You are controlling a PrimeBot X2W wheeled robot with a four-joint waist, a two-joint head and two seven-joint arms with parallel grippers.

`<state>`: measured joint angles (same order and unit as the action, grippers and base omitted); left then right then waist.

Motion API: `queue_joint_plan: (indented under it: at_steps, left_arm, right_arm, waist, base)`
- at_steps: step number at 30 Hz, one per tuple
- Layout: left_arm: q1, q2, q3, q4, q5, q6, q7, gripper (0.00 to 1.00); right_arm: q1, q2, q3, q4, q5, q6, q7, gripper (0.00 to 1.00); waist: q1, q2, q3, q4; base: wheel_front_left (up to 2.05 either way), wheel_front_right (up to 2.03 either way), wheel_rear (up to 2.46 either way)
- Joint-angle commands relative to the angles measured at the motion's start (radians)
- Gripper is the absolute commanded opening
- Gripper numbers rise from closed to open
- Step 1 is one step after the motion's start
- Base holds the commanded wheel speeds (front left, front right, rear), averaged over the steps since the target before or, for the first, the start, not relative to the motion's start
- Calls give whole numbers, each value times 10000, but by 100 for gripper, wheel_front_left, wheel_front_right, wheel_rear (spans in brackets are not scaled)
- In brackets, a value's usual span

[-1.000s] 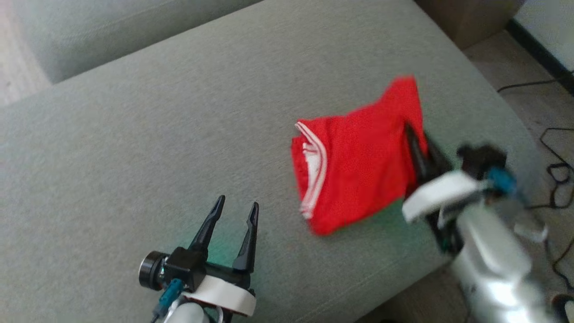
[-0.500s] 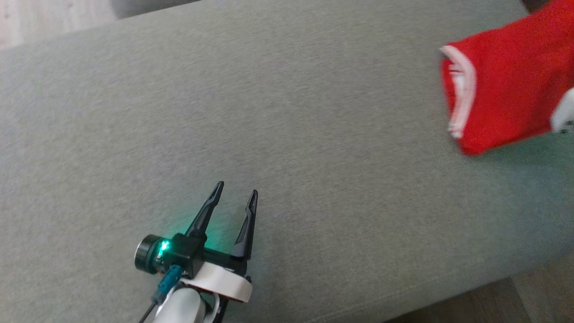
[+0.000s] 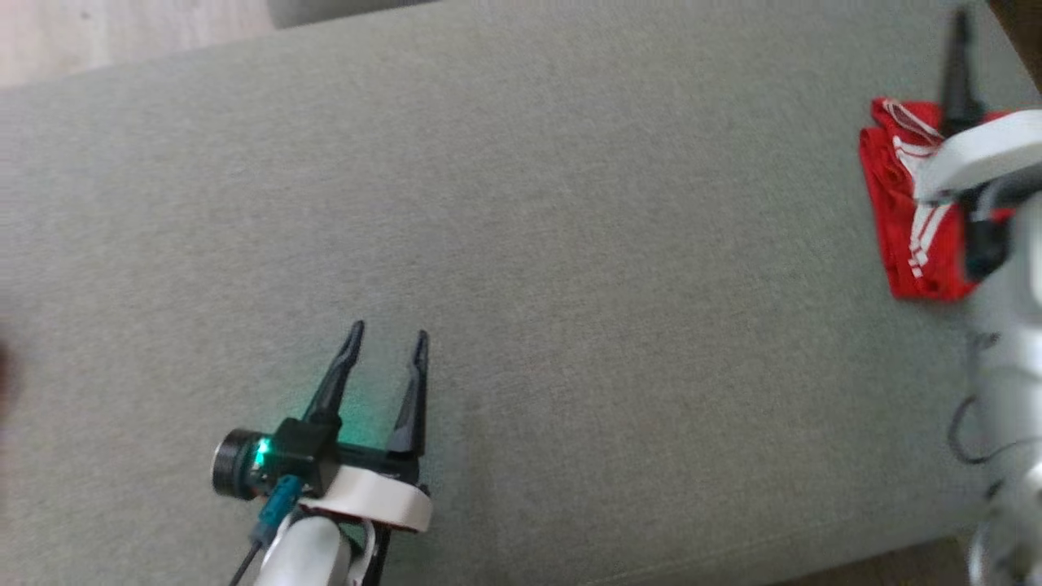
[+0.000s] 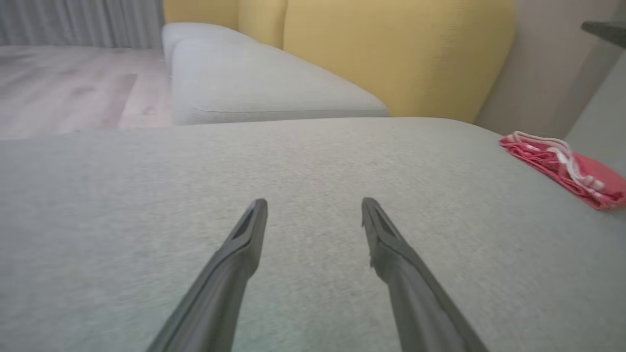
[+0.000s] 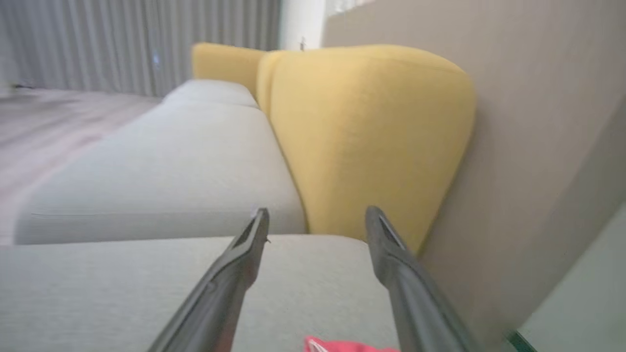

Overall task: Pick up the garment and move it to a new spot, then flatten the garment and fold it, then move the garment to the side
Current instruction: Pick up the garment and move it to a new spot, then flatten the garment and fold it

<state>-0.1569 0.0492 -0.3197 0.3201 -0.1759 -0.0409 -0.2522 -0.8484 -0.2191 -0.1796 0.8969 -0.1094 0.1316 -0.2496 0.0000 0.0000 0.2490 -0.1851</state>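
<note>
**Both grippers open over the sofa seat, red garment at its right edge**

The left gripper hangs low over the grey seat cushion near its front edge, left of the middle. Its pale forearm rises from the bottom of the head view, a green light glows on its wrist, and its fingers point toward the far edge. They stand spread with only bare fabric between them.

The right arm reaches in along the cushion's right edge, its white cuff over the garment in the head view and one dark finger pointing toward the far right corner. In the right wrist view the right gripper has its fingers spread, with nothing between them, aimed at the yellow back cushion.

The red garment, trimmed with white stripes, lies folded on the seat cushion at its right edge, toward the far right corner, under the right wrist. The right fingers do not touch it. It is well apart from the left gripper.
</note>
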Motion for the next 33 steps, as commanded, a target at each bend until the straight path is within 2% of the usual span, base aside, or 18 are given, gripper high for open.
queue_joint_plan:
  at_steps: [1,6,10,13,19,33]
  left_arm:
    - [-35,10,390,-271,6,85,-95,100]
    - [362,10,920,-297,-30,329,-95,100]
    - [775,10,1409,-294,-89,405,-95,100]
    - [1165,10,1921,-288,-56,381,-95,100]
    - [1495,10,2421,-316,-82,407,-95,100]
    - [2011,10,2760,-232,-117,459,-95,100]
  right_arm:
    - [189,115,333,-581,188,-9,-115,100]
    - [1782,725,1699,-2140,998,-9,-119,100]
    - [3222,1075,2244,-2937,1539,-9,-120,100]
    - [4580,1360,2293,-3342,1819,-9,-121,100]
    - [6001,1625,2062,-3841,2110,-9,-121,100]
    - [7292,1686,2271,-4293,2869,-9,-122,100]
  waist:
    - [0,0,-207,192]
    - [0,0,-751,728]
    - [0,0,-1177,1203]
    - [0,0,-1531,1637]
    - [0,0,-1872,2102]
    - [0,0,-2584,2485]
  base:
    - [0,0,0]
    - [0,0,0]
    - [0,0,0]
    - [0,0,0]
    - [0,0,0]
    - [0,0,0]
